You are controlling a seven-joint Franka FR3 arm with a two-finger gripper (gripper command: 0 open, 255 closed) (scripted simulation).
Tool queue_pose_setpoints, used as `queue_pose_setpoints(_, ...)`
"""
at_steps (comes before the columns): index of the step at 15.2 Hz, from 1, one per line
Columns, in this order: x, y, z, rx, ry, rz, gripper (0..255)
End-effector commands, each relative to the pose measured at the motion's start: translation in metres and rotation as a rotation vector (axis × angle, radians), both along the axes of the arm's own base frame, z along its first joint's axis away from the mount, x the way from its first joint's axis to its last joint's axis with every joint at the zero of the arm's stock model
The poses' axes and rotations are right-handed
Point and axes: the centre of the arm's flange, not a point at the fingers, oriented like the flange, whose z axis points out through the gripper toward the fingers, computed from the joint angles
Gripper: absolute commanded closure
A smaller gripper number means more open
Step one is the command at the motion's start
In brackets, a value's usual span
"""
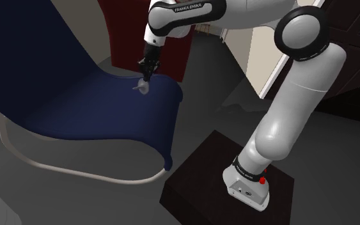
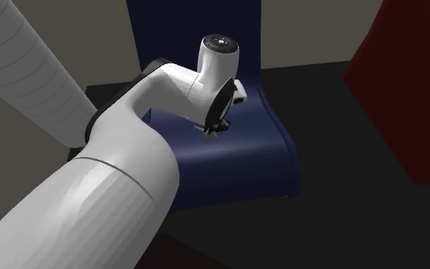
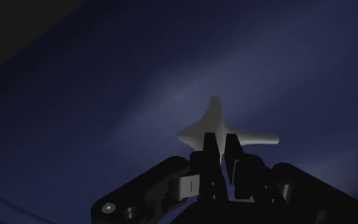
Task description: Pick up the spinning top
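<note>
Dk blue chair seat w/ grey spinning top on it — pincer nipped narrow on its rim.

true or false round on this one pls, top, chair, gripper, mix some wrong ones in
1. The spinning top is pale grey. True.
2. The chair is bright red. False: it is dark blue.
3. The gripper hangs wide open over the stand, far from the spinning top. False: it is right at the spinning top, above the chair's seat, with its fingers drawn close together.
4. The chair has a pale curved frame beneath it. True.
</note>
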Motion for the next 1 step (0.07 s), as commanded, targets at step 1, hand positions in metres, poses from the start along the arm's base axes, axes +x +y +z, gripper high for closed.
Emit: queue_pose_setpoints(1, -0.0002, 0.0, 0.004, 0.0, 0.0, 0.0, 255)
